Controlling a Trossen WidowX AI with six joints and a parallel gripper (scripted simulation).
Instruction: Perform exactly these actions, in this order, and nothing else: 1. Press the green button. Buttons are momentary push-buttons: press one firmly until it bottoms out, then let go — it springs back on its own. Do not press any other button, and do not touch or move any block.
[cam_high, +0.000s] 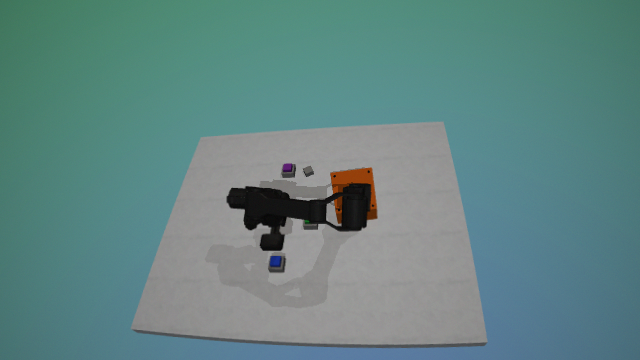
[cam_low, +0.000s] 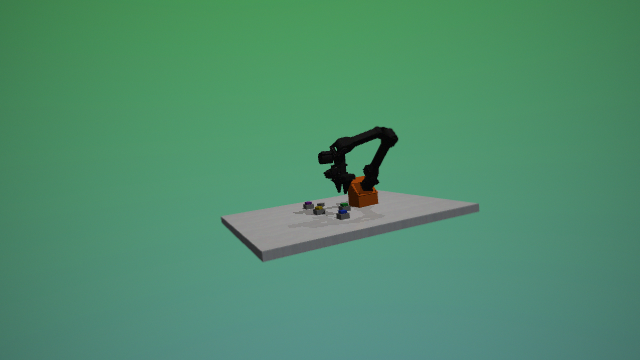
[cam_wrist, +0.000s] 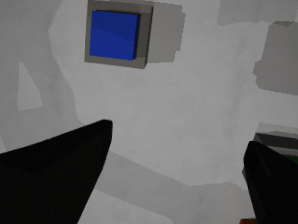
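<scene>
The green button (cam_high: 307, 221) (cam_low: 344, 205) sits in a grey housing on the table. The arm partly covers it in the top view. In the wrist view only part of its housing (cam_wrist: 276, 142) and a sliver of green show at the right edge, behind the right finger. My gripper (cam_low: 342, 192) (cam_wrist: 180, 140) is open, its fingers wide apart with nothing between them. It points down and hangs above the table, clear of the buttons. Its fingertips are hidden in the top view.
A blue button (cam_high: 275, 261) (cam_low: 342, 212) (cam_wrist: 114, 35) stands nearby. A purple button (cam_high: 288, 168) (cam_low: 308, 203) and a small grey block (cam_high: 308, 171) (cam_low: 320, 204) lie close together. A yellow button (cam_low: 318, 208) is hidden in the top view. The arm's orange base (cam_high: 352, 176) (cam_low: 366, 200) stands beyond the green button.
</scene>
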